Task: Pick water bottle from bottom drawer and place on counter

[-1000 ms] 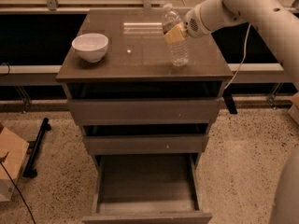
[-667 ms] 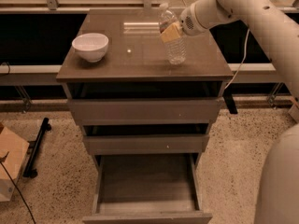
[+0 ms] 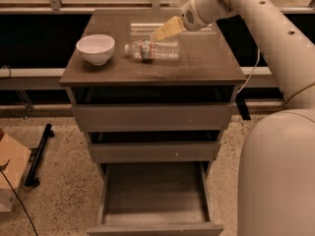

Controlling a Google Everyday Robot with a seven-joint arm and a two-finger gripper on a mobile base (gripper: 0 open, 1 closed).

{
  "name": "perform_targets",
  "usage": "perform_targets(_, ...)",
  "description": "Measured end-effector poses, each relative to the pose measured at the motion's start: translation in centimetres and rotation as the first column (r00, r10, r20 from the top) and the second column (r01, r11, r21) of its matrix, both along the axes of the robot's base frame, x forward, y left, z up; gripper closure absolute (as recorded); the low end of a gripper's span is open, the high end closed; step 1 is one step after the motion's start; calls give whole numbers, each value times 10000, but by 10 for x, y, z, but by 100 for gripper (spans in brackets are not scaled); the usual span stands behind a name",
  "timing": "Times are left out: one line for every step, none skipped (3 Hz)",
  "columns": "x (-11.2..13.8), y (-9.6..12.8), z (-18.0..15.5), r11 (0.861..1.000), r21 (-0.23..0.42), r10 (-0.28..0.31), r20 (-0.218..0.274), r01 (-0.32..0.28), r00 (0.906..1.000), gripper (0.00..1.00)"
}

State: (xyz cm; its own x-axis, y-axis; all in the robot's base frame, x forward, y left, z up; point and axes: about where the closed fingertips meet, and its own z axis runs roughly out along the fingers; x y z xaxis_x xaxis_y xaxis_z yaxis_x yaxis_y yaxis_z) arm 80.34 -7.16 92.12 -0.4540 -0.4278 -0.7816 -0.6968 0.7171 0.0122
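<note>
On counter (image 3: 211, 65) lies water bottle (image 3: 153, 50); tool (image 3: 159, 33) near, apart.

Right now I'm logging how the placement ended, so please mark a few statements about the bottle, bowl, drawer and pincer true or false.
1. The water bottle stands upright on the counter. False: it lies on its side there.
2. The bottom drawer is pulled open, and nothing can be seen in it. True.
3. The pincer is down inside the bottom drawer. False: it is above the counter, just beyond the bottle.
4. The bottle's white cap points toward the white bowl, which also sits on the counter. True.
</note>
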Motion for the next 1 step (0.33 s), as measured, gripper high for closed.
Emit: perform_targets(0,0,0,10000,0,0,0,0,10000,0)
